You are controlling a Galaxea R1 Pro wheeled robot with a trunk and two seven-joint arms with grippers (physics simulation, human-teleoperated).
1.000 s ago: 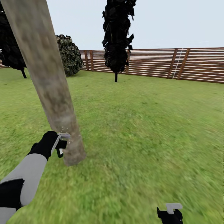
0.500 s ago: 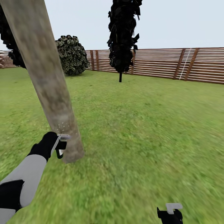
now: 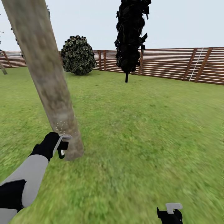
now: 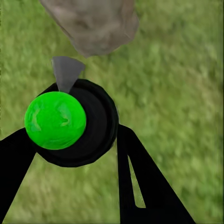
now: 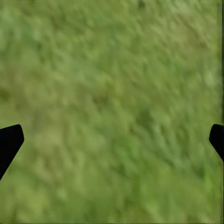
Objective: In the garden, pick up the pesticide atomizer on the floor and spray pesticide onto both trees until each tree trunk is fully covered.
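Left fingers [image 3: 62, 145] clamped on sprayer [image 4: 70, 122] beside trunk [image 3: 49, 84]; few white specks [image 3: 62, 126] low down, most bare. Right fingers [image 5: 112, 140] apart, empty.

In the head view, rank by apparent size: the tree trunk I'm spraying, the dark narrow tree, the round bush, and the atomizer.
1. tree trunk, though nearness inflates it
2. dark narrow tree, farther off by the fence
3. round bush, also far
4. atomizer, tiny in the left gripper
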